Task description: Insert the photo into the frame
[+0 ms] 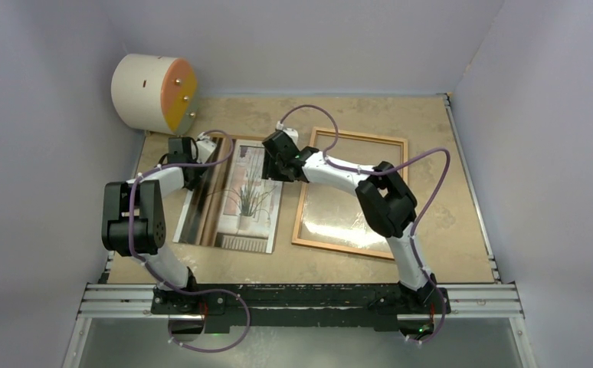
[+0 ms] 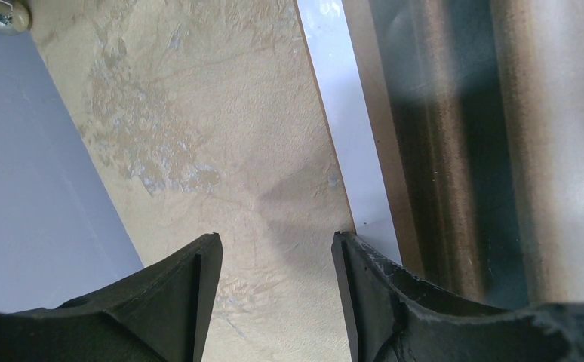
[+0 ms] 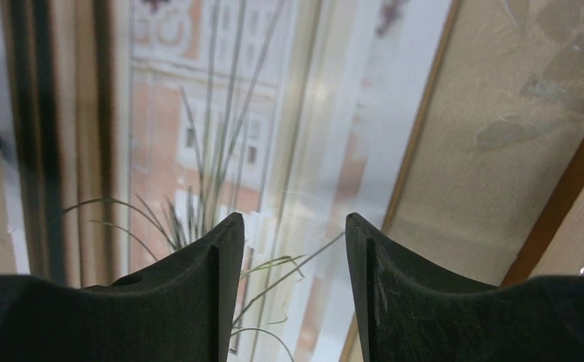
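Both left gripper (image 2: pixel 275 237) and right gripper (image 3: pixel 294 219) gape, seemingly empty, at the photo (image 1: pixel 241 208).

The right tool (image 3: pixel 293 220) hangs with jaws parted above the photo (image 3: pixel 198 151), the frame (image 3: pixel 568 188) near on its right.

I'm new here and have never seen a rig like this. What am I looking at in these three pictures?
Two white-and-black robot arms are bolted to a beige mottled table. The wide picture looks down from above; the other two come from a camera on each wrist, so the black prongs there are that arm's end effector. On the table lie a glossy rectangular photo of a spindly plant and, right of it, a thin orange-brown wooden picture frame; a cream-and-orange cylinder sits far left. The left end effector is at the photo's left edge, the right end effector above the photo. Both are open; nothing is held.
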Motion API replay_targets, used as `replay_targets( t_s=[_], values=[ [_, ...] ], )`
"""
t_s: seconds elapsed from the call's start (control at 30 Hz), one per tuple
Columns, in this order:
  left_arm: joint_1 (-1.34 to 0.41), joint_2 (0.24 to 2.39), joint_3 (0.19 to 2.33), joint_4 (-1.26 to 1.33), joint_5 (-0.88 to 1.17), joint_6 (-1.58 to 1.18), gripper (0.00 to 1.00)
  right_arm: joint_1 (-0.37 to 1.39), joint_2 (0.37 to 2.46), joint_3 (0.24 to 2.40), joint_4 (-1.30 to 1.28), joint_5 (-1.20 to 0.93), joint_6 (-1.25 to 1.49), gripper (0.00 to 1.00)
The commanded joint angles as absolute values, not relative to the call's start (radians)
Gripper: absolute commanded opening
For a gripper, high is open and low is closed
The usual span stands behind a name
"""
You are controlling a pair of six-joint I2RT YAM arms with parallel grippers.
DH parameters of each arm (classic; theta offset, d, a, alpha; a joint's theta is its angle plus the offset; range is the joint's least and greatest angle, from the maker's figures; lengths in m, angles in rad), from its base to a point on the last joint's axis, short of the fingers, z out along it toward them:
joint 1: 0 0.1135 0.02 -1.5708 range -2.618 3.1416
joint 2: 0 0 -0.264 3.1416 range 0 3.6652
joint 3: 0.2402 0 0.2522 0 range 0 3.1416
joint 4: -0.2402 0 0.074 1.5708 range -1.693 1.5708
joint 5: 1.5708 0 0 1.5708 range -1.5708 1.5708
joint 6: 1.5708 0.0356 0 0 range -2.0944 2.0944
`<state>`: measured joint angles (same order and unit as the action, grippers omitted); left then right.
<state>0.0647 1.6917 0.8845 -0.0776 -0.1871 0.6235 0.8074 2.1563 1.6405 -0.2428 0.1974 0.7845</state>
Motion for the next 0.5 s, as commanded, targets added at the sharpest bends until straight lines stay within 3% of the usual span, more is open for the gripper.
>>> replay_targets(
  t_s=[0.0,0.47],
  values=[
    [0.044,1.734,0.85,-0.141,-0.118,0.606,0.6,0.835,2.17,1.723,-0.277,0.273,0.728,0.54],
    [0.044,1.741,0.858,-0.145,-0.12,0.608,0.6,0.824,2.086,1.558,-0.237,0.143,0.824,0.55]
  ],
)
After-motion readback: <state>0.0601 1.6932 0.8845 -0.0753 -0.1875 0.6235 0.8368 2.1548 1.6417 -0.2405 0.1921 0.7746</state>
